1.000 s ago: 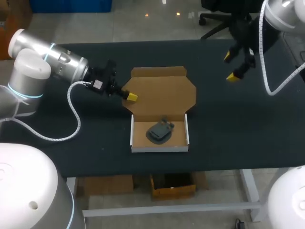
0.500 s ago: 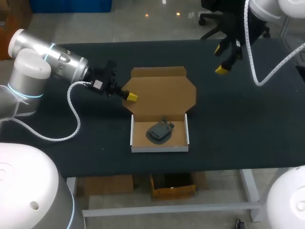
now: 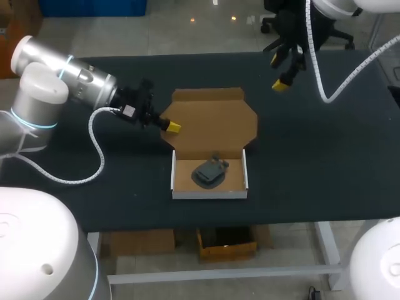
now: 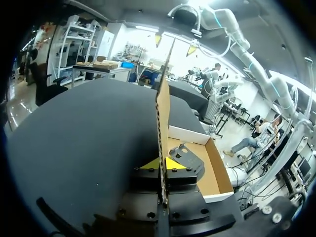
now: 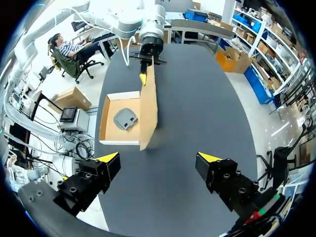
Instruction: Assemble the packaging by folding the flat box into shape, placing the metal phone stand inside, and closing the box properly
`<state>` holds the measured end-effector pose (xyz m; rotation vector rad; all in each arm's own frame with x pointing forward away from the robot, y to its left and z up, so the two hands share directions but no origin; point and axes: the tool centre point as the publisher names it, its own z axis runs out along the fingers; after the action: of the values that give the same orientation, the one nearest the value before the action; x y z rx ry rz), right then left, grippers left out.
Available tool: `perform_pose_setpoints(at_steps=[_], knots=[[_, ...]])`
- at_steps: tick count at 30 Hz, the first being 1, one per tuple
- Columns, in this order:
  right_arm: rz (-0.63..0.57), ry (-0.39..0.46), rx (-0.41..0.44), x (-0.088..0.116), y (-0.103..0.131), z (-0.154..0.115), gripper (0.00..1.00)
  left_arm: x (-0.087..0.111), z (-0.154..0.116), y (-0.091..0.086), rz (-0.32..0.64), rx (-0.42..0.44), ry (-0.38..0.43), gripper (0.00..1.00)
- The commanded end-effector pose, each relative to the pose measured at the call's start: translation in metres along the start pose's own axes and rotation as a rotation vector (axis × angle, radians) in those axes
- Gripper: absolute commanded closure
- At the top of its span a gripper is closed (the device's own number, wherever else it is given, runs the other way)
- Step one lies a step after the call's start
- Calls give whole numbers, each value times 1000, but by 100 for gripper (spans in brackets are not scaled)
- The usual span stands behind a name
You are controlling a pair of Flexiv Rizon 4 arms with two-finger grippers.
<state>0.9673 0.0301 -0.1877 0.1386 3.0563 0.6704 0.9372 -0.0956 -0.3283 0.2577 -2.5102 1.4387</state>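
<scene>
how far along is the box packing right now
Done: the box tray is folded up and the metal phone stand lies inside it. In hand: the left gripper is shut on the lid at its edge, holding it upright; the right gripper is open above the table, touching nothing. Left: fold the lid down and close it.

Black table [image 3: 300,162]; open cardboard box [image 3: 215,122] resting near front edge.

left arm [image 3: 69,78]: mine comes in low from the left, stretched toward the middle
left gripper [image 3: 172,127]: fingers pinched tight on the box lid [image 3: 212,122] edge
right arm [image 3: 325,12]: up high, far right corner
right gripper [image 3: 278,73]: fingers spread wide, hanging in the air
</scene>
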Motion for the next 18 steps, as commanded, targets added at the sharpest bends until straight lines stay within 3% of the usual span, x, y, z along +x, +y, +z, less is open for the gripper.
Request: perform_pose_setpoints(at_steps=[1, 18], knots=[[-2, 11, 2, -3, 1, -1, 0, 14, 3, -1, 26, -10, -55, 100], [-11, 17, 0, -3, 4, -1, 0, 28, 5, 0, 147, -6, -152, 100]])
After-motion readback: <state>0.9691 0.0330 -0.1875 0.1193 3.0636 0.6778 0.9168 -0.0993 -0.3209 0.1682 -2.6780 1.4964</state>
